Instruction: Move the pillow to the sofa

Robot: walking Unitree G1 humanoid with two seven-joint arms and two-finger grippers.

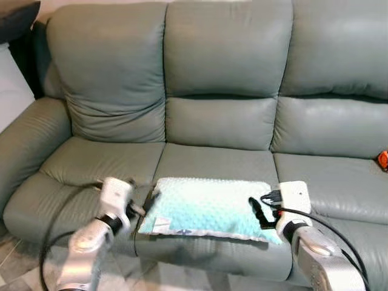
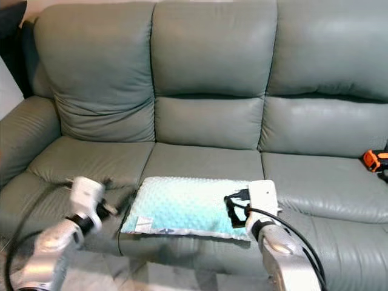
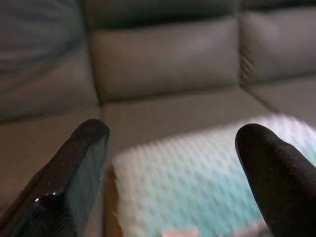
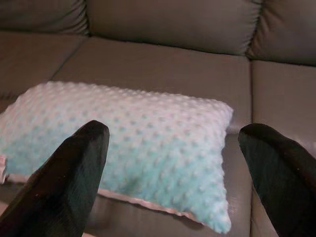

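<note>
A grey-green leather sofa (image 1: 224, 66) carries a dotted mint pillow (image 1: 206, 207), flat on its middle seat cushion, at the sofa's front edge.

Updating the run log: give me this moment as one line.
pillow flat on sofa middle seat | left claw open, at its left end | right claw open, at its right end

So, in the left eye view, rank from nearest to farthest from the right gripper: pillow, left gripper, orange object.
1. pillow: directly under the right gripper, at its right end.
2. left gripper: at the pillow's opposite end.
3. orange object: far right seat edge.
</note>
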